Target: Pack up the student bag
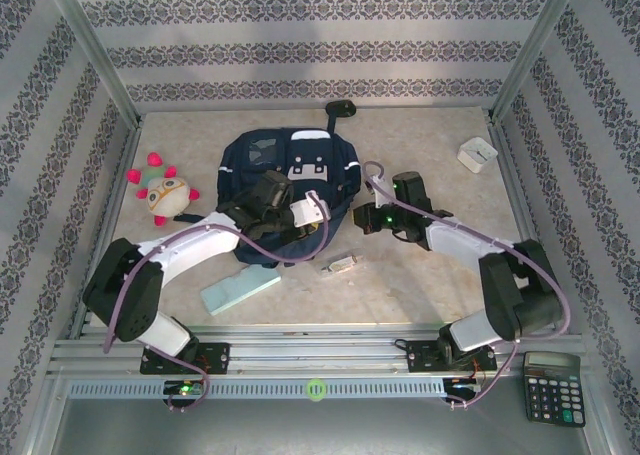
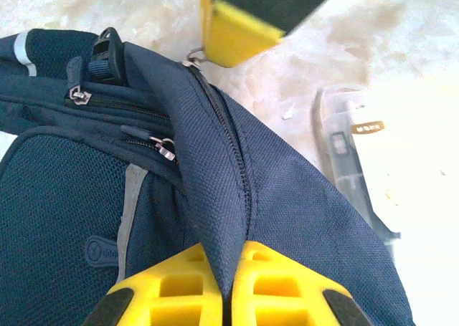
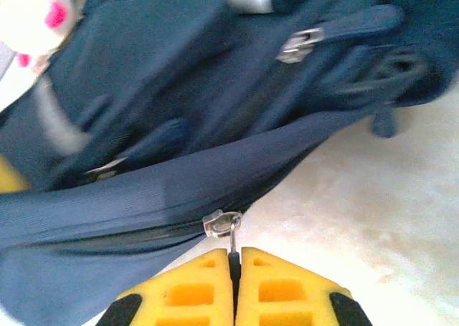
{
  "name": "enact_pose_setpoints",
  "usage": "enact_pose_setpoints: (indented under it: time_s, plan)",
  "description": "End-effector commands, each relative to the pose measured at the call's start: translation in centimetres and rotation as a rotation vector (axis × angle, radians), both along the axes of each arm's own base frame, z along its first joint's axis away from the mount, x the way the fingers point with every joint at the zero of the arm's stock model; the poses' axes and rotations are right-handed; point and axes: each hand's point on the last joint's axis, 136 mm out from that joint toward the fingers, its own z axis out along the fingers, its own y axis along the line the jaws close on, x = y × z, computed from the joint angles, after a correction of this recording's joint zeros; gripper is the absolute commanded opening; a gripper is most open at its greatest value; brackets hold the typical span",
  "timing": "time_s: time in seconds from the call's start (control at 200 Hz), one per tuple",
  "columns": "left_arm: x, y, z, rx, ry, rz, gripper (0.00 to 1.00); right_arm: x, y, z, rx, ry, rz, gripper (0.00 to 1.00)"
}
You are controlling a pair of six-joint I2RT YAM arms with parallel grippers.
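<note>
- Left hand is pressed together on a raised fold of the bag. From the left wrist I see both my yellow fingers squeezing navy cloth between them, with a closed zip line running along the fold.
- Right hand sits at the bag's right edge, shut tight on one metal zip pull. The slider sits just above my fingertips.
- At the far end of that fold, one yellow finger of my right hand meets the ring at the zip's end.
- Two hands, and both are on the bag.
- One bag lies flat toward the back middle of the surface, front pockets up, with one dark strap reaching rearward.
- One plush toy, cream with pink knobs, lies left of the bag and near it.
- One pale green flat pad lies on the near side of the bag, beside my left arm.
- One clear case lies just near of the bag, between my two arms.
- One small white box sits at the back right, well apart from everything else.
- One calculator rests off the surface, on the near right ledge beside my right base.
</note>
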Motion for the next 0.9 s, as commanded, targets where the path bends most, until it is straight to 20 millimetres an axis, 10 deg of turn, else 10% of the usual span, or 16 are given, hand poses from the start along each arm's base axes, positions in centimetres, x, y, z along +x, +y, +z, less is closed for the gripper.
enact_pose_setpoints:
  time_s: [0.0, 0.3, 0.385, 0.51, 0.66, 0.894]
  plan:
    - [-1.5, 0.6, 2.5, -0.078, -0.018, -0.093, 0.0, 4.6, -3.1, -1.1, -0.019, 0.0, -0.219, 0.0]
    - [-2.5, 2.1, 3.2, -0.086, -0.02, -0.129, 0.02, 8.5, -4.7, -0.1, 0.038, -0.063, -0.324, 0.0]
    - [-2.2, 2.0, 3.6, -0.108, -0.02, -0.106, 0.25, 6.9, -3.5, 1.1, 0.061, -0.095, -0.228, 0.01]
    - [-0.8, 2.6, 5.1, -0.135, -0.053, -0.032, 0.61, 3.4, -2.8, 2.5, 0.022, -0.15, -0.096, 0.33]
    - [1.5, 5.7, 6.5, -0.145, -0.087, 0.055, 0.69, 0.2, -3.5, 4.7, -0.058, -0.246, -0.008, 0.4]
    - [1.9, 6.6, 2.7, 0.036, -0.063, -0.035, 0.77, -3.0, -1.9, 6.2, -0.236, -0.359, 0.236, 0.41]
